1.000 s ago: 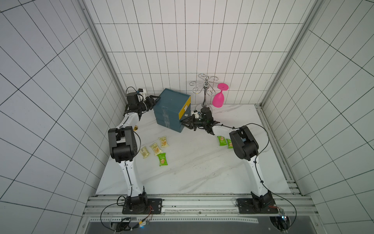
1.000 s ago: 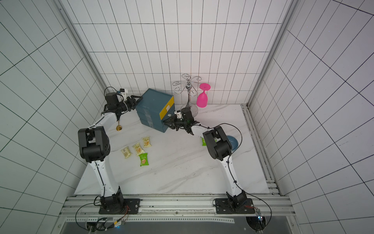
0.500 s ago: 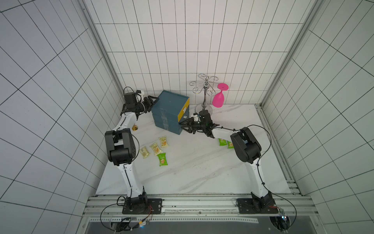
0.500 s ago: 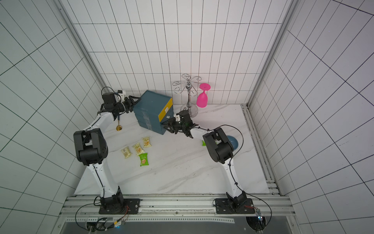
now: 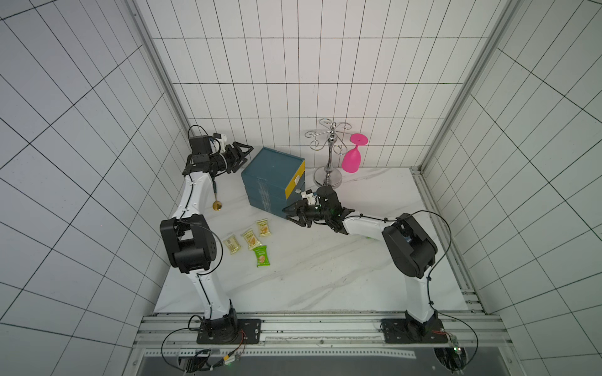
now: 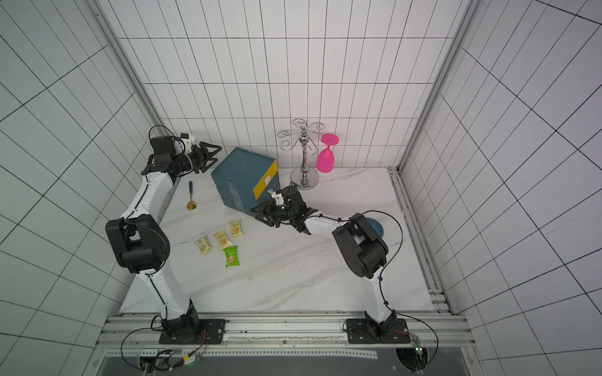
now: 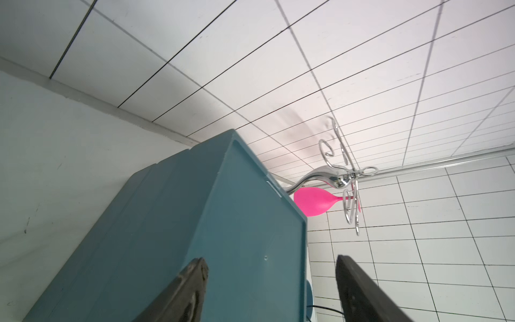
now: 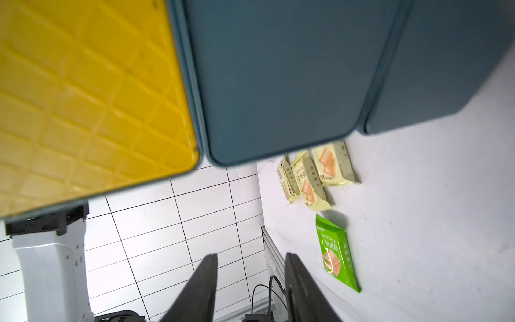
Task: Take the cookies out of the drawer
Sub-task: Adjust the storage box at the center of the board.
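Observation:
The teal drawer unit [image 5: 272, 172] with a yellow top drawer front [image 5: 294, 180] stands at the back of the table, and its fronts look flush. Four cookies lie on the table in front of it: three yellow packets [image 5: 232, 244] [image 5: 251, 238] [image 5: 264, 227] and a green one [image 5: 262, 256]. My left gripper [image 5: 246, 153] is open at the unit's back top corner, the fingers [image 7: 195, 281] standing either side of the top edge [image 7: 250, 223] and holding nothing. My right gripper [image 5: 288, 215] is open and empty at the unit's lower front corner. In the right wrist view the gripper [image 8: 250, 259] points past the yellow front [image 8: 92, 92] towards the cookies [image 8: 333, 164].
A chrome glass stand [image 5: 329, 156] with a pink glass [image 5: 353, 158] hanging on it stands just behind the right arm. A gold spoon [image 5: 216, 198] lies left of the unit. A blue bowl [image 6: 374, 226] sits behind the right elbow. Tiled walls close in on three sides.
The right gripper has opened and slid from the drawer fronts down towards the unit's front corner. The left gripper has opened wider beside the unit's back top corner.

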Controlling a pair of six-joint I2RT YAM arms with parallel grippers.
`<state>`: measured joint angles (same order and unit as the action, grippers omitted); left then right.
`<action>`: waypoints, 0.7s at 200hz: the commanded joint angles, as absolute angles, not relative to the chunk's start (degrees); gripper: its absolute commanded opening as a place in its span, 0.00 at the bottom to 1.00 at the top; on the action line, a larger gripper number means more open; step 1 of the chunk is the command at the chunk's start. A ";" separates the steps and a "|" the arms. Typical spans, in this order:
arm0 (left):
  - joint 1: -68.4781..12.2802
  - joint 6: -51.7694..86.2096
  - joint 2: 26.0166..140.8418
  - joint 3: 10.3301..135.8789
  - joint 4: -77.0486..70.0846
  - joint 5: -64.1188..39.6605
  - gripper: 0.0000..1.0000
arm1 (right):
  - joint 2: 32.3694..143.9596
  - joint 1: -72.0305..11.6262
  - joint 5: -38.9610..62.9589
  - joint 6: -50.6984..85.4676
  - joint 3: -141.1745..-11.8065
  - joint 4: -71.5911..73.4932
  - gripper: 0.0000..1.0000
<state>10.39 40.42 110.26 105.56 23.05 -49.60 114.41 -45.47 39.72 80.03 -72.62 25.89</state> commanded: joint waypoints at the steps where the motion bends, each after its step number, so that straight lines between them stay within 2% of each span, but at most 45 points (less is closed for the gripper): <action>1: 8.62 38.73 106.05 107.85 25.34 -50.47 0.77 | 108.89 -45.02 36.56 81.09 -65.71 26.43 0.43; 27: 2.56 34.03 105.87 110.61 31.21 -47.78 0.76 | 104.90 -42.82 34.29 79.57 -58.02 27.66 0.46; 48: -2.26 30.59 107.77 113.89 35.83 -44.45 0.75 | 107.86 -38.60 35.04 79.65 -56.78 34.43 0.49; 87: -6.34 29.01 111.95 115.60 39.34 -40.47 0.72 | 120.35 -33.95 38.00 77.50 -68.82 38.40 0.50; 140: -6.28 26.00 114.59 110.70 40.09 -40.32 0.70 | 132.49 -33.01 38.77 80.86 -81.50 41.59 0.48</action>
<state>-6.57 29.06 113.80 112.60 38.68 -41.28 129.97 -32.69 37.58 80.20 -75.68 38.13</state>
